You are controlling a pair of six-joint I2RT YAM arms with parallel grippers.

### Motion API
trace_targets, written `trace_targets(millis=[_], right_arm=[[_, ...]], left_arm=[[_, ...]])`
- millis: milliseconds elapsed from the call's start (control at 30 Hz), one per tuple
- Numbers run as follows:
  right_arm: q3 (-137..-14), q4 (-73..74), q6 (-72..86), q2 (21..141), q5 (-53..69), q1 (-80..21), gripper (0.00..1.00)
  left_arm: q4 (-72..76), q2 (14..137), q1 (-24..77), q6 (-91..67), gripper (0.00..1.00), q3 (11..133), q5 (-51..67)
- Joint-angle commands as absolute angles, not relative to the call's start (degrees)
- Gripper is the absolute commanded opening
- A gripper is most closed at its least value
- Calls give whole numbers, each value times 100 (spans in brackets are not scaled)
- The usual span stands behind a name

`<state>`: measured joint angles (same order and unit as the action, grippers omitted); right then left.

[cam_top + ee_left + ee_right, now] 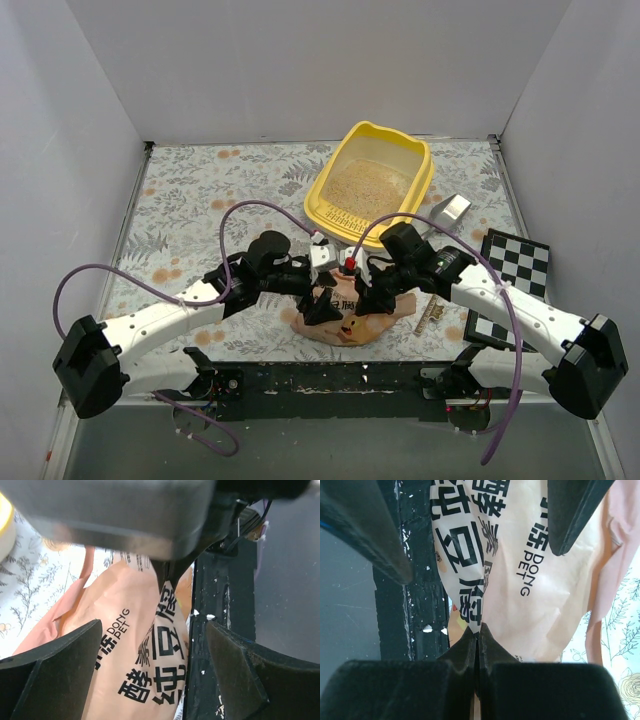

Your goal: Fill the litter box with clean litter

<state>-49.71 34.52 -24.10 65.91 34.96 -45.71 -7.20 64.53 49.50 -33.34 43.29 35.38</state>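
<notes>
The litter box (416,172) stands on the table (200,190) in the upper centre-right of the top view, with a layer of clean litter (365,190) covering its floor. Its long axis runs from the slotted lip at lower left to the peaked rim at upper right. The peach-pink bag (350,322) lies at the lower centre of the frame, just above the arm bases, so the box lies up-frame and slightly right of both tools, with its lip facing them. The right gripper (477,635) has its jaws together, clamped on a raised fold of the bag. The left gripper (155,625) has its jaws well apart, straddling the bag with neither finger (55,675) visibly touching it. Both grippers meet over the bag from opposite sides. The right gripper appears marginally nearer the lip, so any carry toward the box would probably run up-frame along the box's long axis. Count: one litter box, one bag, two grippers, one grey scoop (453,210) just right of the box, and one checkerboard (512,262) at the right edge. Whether the bag retains any litter cannot be determined.
</notes>
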Motion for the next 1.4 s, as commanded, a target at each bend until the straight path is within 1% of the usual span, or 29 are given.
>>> trace_targets(millis=[0, 67, 100, 233, 300, 367, 400, 467, 533, 600, 800, 900, 1000, 1067, 1300, 1367], right_arm=[[-4913, 3120, -2241, 6346, 3850, -4544, 1], [-4904, 3138, -2232, 6320, 3823, -4527, 1], [-4896, 3155, -2224, 6302, 3823, -4526, 1], [-4869, 3146, -2197, 6196, 3762, -4439, 1], [-4852, 3146, -2197, 6170, 3762, -4395, 1], [-4843, 3155, -2197, 6179, 3762, -4368, 1], [-4851, 3147, -2197, 6179, 3753, -4359, 1], [-4886, 3147, -2180, 6161, 3683, -4351, 1], [-4922, 3085, -2119, 6144, 3508, -4342, 1], [-4966, 3041, -2101, 6196, 3507, -4342, 1], [-5465, 3032, -2311, 6538, 3217, -4342, 1], [-5940, 2883, -2425, 6819, 2971, -4342, 1], [-6459, 3119, -2601, 7293, 3005, -4350, 1], [-6565, 3164, -2637, 7531, 3085, -4359, 1], [-6293, 2751, -2689, 8033, 3190, -4421, 1], [-6293, 2733, -2716, 8086, 3156, -4421, 14]], left_arm=[[-422, 6679, 5001, -3067, 85, 4087, 3603], [-396, 6776, 5071, -3032, 85, 3999, 3542], [-422, 6794, 5080, -3032, 83, 3973, 3507], [-798, 6672, 5080, -2936, 66, 3859, 3218], [-931, 6610, 5080, -2979, 61, 3745, 3164], [-967, 6609, 5071, -3049, 52, 3622, 3208], [-1010, 6635, 5071, -3076, 45, 3586, 3243], [-1133, 6741, 5080, -3102, 27, 3586, 3217], [-1221, 6794, 5080, -3085, 0, 3612, 3007], [-1300, 6838, 5071, -3015, 0, 3708, 2656], [-2161, 7119, 5002, -2813, 0, 4657, 698], [-2425, 6848, 4738, -2795, 0, 5079, 256], [-2601, 6435, 4518, -2865, 0, 5317, 281], [-2645, 6224, 4491, -2944, 0, 5239, 290], [-2453, 6126, 4500, -3401, 0, 4334, 536], [-2321, 6100, 4491, -3454, 0, 4149, 589]])
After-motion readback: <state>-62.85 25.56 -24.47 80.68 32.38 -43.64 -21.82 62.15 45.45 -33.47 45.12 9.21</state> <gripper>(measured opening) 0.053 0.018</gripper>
